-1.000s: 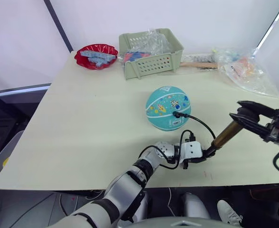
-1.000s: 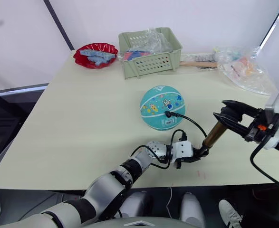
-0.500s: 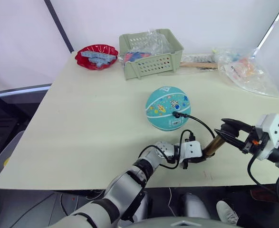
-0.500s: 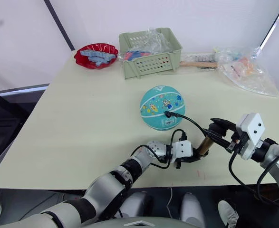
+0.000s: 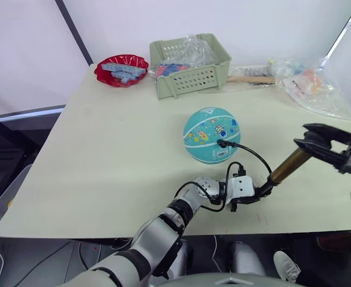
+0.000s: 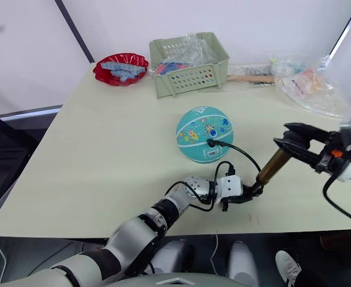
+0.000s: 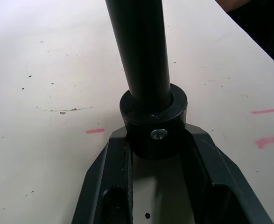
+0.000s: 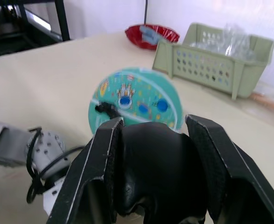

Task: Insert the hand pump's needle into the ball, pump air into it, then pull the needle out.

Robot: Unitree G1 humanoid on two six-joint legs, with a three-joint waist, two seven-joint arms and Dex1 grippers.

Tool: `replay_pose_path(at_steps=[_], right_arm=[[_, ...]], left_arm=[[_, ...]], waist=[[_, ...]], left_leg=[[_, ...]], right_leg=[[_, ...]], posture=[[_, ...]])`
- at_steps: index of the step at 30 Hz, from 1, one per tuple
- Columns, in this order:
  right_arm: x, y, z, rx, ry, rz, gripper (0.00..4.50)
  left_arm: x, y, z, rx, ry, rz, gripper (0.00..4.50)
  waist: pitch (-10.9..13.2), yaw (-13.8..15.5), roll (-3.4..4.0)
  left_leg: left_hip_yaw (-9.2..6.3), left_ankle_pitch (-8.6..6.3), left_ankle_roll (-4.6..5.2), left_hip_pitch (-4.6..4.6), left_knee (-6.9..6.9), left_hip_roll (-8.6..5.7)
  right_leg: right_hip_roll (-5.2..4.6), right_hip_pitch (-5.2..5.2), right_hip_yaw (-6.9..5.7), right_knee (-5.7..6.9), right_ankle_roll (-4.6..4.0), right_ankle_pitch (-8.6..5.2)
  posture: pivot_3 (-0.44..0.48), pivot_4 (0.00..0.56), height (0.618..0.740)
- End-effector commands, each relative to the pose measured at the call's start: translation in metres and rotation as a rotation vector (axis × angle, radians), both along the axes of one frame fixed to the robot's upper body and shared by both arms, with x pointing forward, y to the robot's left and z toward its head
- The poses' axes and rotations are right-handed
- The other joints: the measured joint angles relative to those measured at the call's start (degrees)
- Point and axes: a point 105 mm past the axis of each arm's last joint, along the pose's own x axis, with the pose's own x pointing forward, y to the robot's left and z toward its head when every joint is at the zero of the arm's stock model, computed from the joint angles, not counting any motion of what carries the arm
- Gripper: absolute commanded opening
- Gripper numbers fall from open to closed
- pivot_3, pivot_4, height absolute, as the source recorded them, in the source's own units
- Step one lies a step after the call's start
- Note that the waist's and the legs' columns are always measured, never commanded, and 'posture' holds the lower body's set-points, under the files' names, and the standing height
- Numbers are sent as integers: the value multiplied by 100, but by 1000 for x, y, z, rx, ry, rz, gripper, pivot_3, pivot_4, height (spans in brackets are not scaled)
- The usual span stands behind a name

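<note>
**Handle drawn back up: another pump stroke under way**

Half a second ago the right gripper (image 5: 319, 139) sat low and close to the pump's foot, with little barrel showing; now it is raised and well away from the foot again, much where it stood a second ago, and a long stretch of shaft shows between foot and handle. That reads as one full down-and-up stroke, so the task is judged to be in its pumping phase, with needle removal yet to come.

The short hand pump with the gold-bronze metallic barrel (image 5: 287, 165) leans away from the teal ball with white stripes and cartoon prints (image 5: 211, 135), its black foot planted on the pale desk (image 5: 103, 155) just on the near side of the ball. The thin black hose (image 5: 253, 155) curves from the foot up to the ball, where the small needle on its black fitting (image 5: 222, 143) sits pushed into the ball's near face.

The left gripper (image 5: 254, 196) is narrowed around the pump's foot, its two fingers (image 7: 113, 182) pressed against the black collar on either side, pinning it to the desk. The right gripper is clamped on the black T-handle (image 8: 153, 172), which fills the gap between its two fingers.

The ball has not shifted on the desk.
</note>
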Motion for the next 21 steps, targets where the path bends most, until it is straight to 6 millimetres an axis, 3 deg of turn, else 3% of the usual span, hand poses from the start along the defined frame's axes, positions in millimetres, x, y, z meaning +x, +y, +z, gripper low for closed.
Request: replay_pose_path(at_steps=[1, 6, 12, 17, 21], right_arm=[[-11, -3, 43, 7, -140, 5, 1626], [-14, -9, 67, 6, -178, -4, 1626], [-14, -11, 79, -1, -193, -2, 1626], [-9, -5, 51, -49, -109, 11, 1626], [-2, 3, 8, -61, -21, 17, 1626]], left_arm=[[-20, 14, -43, 178, 106, -9, 954], [-20, 13, -43, 177, 105, -11, 954], [-19, 13, -42, 177, 105, -7, 954], [-19, 13, -42, 176, 106, -4, 954], [-18, 13, -42, 173, 109, 1, 954]], waist=[[4, 0, 3], [11, 0, -1], [21, 0, -2], [22, 2, -1], [14, -1, -21]], left_leg=[[0, 0, 0, -3, 1, 0], [0, 0, 0, -5, 1, 0], [2, 1, 0, -18, 4, 0], [1, 1, 0, -22, 4, -1], [-7, 1, -1, -14, 4, 1]], right_leg=[[-1, -1, 0, 0, 0, 0], [-2, -3, -1, 0, -2, 1], [-4, -11, -1, -1, -9, 6], [-4, -13, -2, -1, -11, 8], [-1, -9, -9, -1, -10, 7]], posture=[[0, 150, 740], [0, 150, 740], [0, 150, 740], [0, 150, 740], [0, 150, 740]])
